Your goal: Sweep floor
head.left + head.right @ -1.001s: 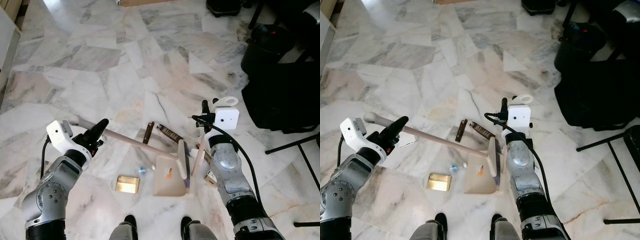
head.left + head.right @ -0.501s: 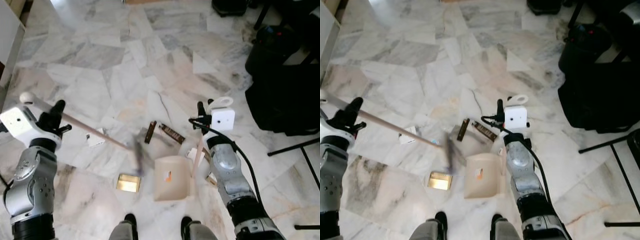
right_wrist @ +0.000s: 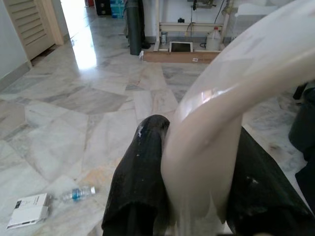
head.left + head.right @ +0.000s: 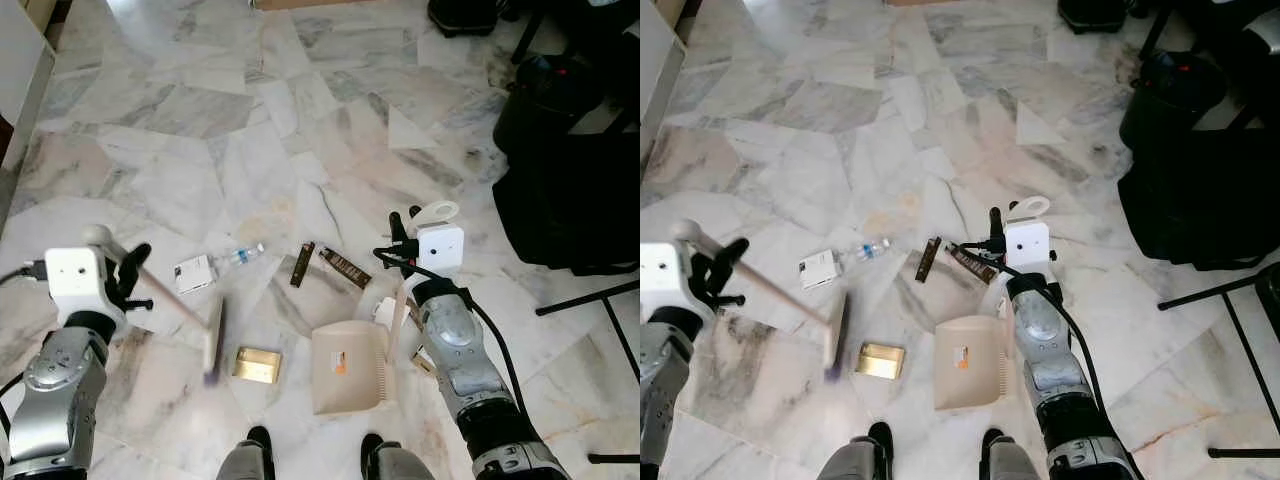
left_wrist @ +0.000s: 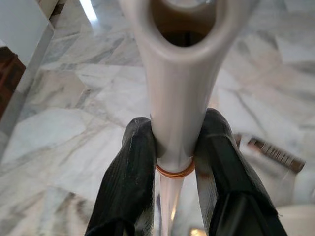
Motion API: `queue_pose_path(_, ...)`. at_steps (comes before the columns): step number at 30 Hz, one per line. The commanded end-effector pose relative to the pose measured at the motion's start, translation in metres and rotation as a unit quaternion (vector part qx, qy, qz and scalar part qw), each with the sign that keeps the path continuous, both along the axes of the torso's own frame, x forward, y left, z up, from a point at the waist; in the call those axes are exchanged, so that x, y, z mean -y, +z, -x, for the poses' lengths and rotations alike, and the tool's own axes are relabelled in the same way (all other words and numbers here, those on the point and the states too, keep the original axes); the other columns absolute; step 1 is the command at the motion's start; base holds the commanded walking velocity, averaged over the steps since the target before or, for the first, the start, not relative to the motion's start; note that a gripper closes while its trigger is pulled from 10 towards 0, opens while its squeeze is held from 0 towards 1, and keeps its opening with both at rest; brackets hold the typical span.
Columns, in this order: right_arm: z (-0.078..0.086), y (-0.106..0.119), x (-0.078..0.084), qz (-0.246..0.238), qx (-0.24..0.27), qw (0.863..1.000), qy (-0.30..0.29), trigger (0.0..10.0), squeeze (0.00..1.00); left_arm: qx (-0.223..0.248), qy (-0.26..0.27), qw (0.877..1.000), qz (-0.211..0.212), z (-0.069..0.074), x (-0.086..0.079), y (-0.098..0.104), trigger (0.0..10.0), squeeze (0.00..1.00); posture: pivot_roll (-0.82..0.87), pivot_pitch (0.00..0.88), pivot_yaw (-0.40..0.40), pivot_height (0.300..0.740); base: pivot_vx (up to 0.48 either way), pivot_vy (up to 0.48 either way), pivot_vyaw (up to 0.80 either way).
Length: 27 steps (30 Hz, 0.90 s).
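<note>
My left gripper [image 4: 128,280] is shut on the cream broom handle [image 5: 172,98], and the broom head [image 4: 212,340] rests on the floor to the left of a gold box [image 4: 256,364]. My right gripper [image 4: 402,242] is shut on the cream dustpan handle [image 3: 211,147]. The dustpan [image 4: 348,368] lies flat on the marble in front of my feet. Litter lies scattered ahead: a small white box [image 4: 193,273], a little plastic bottle [image 4: 243,255], a dark brown bar [image 4: 302,264] and a dark wrapper [image 4: 345,267].
Black bags [image 4: 565,170] and a black chair base [image 4: 590,295] crowd the right side. A white cabinet edge [image 4: 20,60] stands at the far left. My feet [image 4: 262,442] show at the bottom. Open marble floor stretches ahead.
The left arm swung the broom head from beside the dustpan out to the left, past the gold box. The dustpan stays put in the right gripper. The camera shifted slightly.
</note>
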State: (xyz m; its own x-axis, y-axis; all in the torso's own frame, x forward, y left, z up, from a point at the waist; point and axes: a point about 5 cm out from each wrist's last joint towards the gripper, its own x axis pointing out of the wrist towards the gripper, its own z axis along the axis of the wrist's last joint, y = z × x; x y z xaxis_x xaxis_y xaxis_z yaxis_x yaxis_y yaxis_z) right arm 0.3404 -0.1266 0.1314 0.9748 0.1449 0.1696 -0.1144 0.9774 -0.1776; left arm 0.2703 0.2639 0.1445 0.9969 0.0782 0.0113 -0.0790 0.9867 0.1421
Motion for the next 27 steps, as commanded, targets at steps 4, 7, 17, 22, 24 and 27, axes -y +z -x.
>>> queue_pose_path(4, 0.004, -0.003, -0.005, -0.001, -0.002, 1.000, 0.016, 10.0, 0.00, -0.017, 0.012, 0.999, -0.045, 0.004, -0.010, -0.008, 10.0, 0.00, -0.01, 0.279, 0.030, 0.740, 0.000, 0.000, 0.00)
queue_pose_path(7, 0.005, -0.007, -0.007, -0.001, -0.011, 1.000, 0.024, 10.0, 0.00, -0.040, 0.005, 0.999, -0.035, 0.003, -0.007, -0.022, 10.0, 0.00, -0.01, 0.291, 0.027, 0.740, 0.000, 0.000, 0.00)
queue_pose_path(17, 0.009, -0.012, -0.010, 0.016, -0.022, 0.999, 0.043, 10.0, 0.00, -0.065, -0.019, 0.997, 0.029, -0.004, 0.005, -0.038, 10.0, 0.00, -0.02, 0.308, 0.024, 0.740, 0.000, 0.000, 0.00)
queue_pose_path(22, 0.011, -0.016, -0.011, 0.042, -0.022, 0.998, 0.051, 10.0, 0.00, -0.064, -0.029, 0.996, 0.056, -0.009, 0.007, -0.037, 10.0, 0.00, -0.01, 0.318, 0.023, 0.740, 0.000, 0.000, 0.00)
queue_pose_path(24, 0.011, -0.016, -0.011, 0.052, -0.018, 0.997, 0.049, 10.0, 0.00, -0.063, -0.029, 0.996, 0.060, -0.010, 0.008, -0.036, 10.0, 0.00, -0.01, 0.326, 0.023, 0.740, 0.000, 0.000, 0.00)
queue_pose_path(27, 0.012, -0.017, -0.012, 0.059, -0.016, 0.997, 0.047, 10.0, 0.00, -0.064, -0.033, 0.995, 0.063, -0.010, 0.009, -0.036, 10.0, 0.00, -0.01, 0.328, 0.023, 0.740, 0.000, 0.000, 0.00)
